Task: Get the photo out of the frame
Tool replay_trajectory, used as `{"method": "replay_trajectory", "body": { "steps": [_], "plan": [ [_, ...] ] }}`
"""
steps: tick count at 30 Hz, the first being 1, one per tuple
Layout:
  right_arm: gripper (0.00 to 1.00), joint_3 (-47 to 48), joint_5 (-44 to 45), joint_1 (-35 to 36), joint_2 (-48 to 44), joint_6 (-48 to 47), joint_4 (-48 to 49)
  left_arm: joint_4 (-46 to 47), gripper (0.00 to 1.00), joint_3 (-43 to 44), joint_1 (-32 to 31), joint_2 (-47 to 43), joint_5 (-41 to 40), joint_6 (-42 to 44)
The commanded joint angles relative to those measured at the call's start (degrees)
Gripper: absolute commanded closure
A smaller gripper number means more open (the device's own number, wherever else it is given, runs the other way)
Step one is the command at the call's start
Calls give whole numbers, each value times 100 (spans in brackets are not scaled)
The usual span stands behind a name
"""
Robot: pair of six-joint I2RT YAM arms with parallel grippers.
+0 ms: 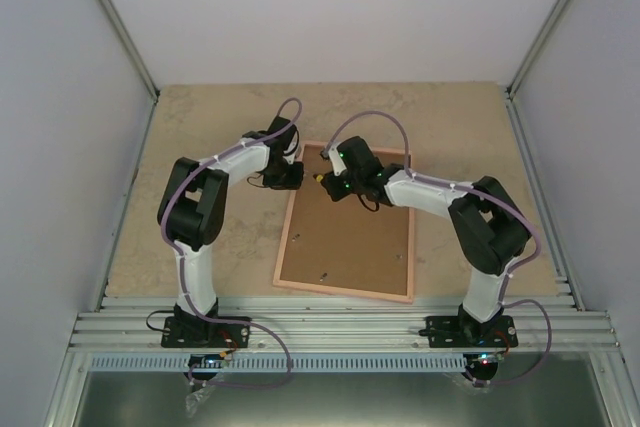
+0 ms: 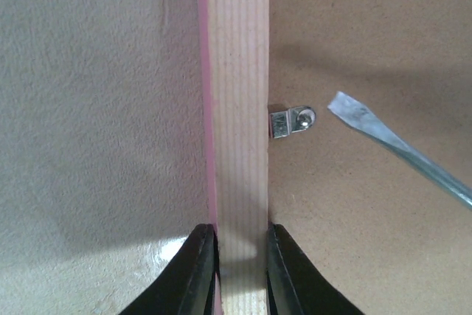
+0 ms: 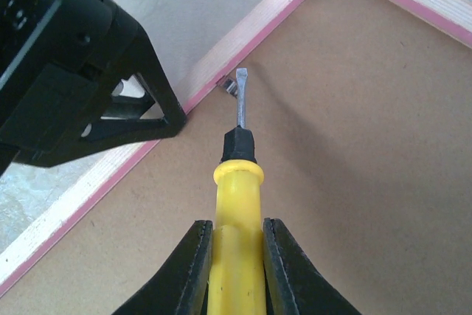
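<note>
The frame (image 1: 283, 247) lies back side up on the table, tan wood rails with a pink edge around the brown backing board (image 1: 350, 242). The photo is hidden under the board. My left gripper (image 1: 290, 175) is shut on the frame's left rail (image 2: 236, 108) near its far corner. My right gripper (image 1: 330, 182) is shut on a yellow-handled screwdriver (image 3: 237, 182). The screwdriver's flat blade (image 3: 240, 97) points at a small metal tab (image 2: 291, 121) fixed to the rail's inner edge. The blade tip (image 2: 346, 107) is just beside that tab.
The table (image 1: 200, 117) is beige stone-look, with white walls on three sides. A ribbed aluminium rail (image 1: 340, 327) runs along the near edge by the arm bases. More small metal tabs (image 1: 325, 275) sit on the board near its edges.
</note>
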Motion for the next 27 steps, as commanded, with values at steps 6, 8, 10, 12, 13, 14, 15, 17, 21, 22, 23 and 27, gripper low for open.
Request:
{"method": "replay_trajectory", "body": {
  "steps": [6,8,10,12,13,14,15,17,21,22,23,27],
  "plan": [
    [100,417,-149,-25,338,-135,-124,-54,85,-119,-83,-143,341,75],
    [99,484,-171,-21,403,-154,-175,-47,85,-124,-83,-149,350,79],
    [100,537,-219,-23,467,-176,-224,-35,86,-135,-83,-152,351,79],
    [100,590,-243,-21,517,-192,-291,-26,86,-138,-83,-152,347,71],
    [100,605,-244,-25,536,-190,-313,-19,86,-139,-83,-152,346,79],
    [100,611,-253,-24,551,-182,-336,-23,86,-142,-83,-144,343,74],
    [100,616,-258,-24,563,-186,-353,-19,86,-143,-83,-143,344,76],
    [100,652,-295,-25,602,-190,-388,-25,86,-147,-83,-134,349,79],
    [100,759,-460,-25,652,-251,-573,-19,86,-141,-83,-132,333,85],
    [100,771,-490,-21,645,-272,-595,-22,86,-138,-83,-134,328,89],
    [100,793,-512,-25,649,-296,-632,-21,86,-138,-83,-132,326,89],
    [100,954,-579,-26,738,-381,-900,-9,86,-140,-83,-125,325,89]
  ]
}}
